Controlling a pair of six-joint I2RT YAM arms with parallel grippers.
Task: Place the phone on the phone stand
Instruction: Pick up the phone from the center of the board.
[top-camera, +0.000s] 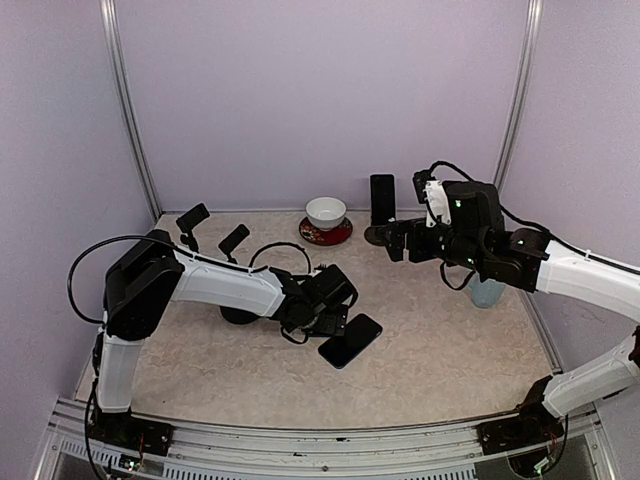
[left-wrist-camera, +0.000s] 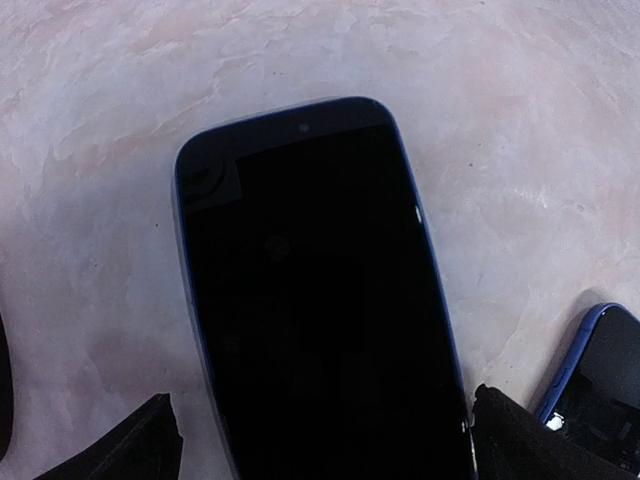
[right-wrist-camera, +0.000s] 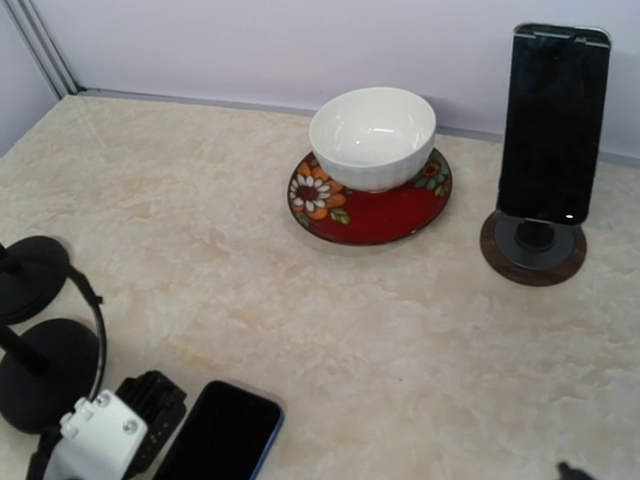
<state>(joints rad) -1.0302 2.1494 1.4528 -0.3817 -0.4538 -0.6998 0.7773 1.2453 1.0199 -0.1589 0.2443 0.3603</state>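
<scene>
Your left gripper (top-camera: 333, 322) is down at the table with its fingers (left-wrist-camera: 145, 445) spread wide on either side of the phone (top-camera: 351, 340), which is lying flat on the table (top-camera: 440, 340), apart from the empty phone stands (top-camera: 192, 216). Your right gripper (top-camera: 392, 242) is hanging beside the back stand (right-wrist-camera: 530, 262); its jaws are open, but you cannot tell how wide.

Bent left arm (top-camera: 225, 285) reaches low and forward, left pincer (top-camera: 337, 322) tipped down, fingers (left-wrist-camera: 135, 448) spread wide apart. The right arm (top-camera: 560, 270) is raised and folded, right pincer (top-camera: 392, 240) pointing left; its fingers are apart, the width of the gap unclear.
</scene>
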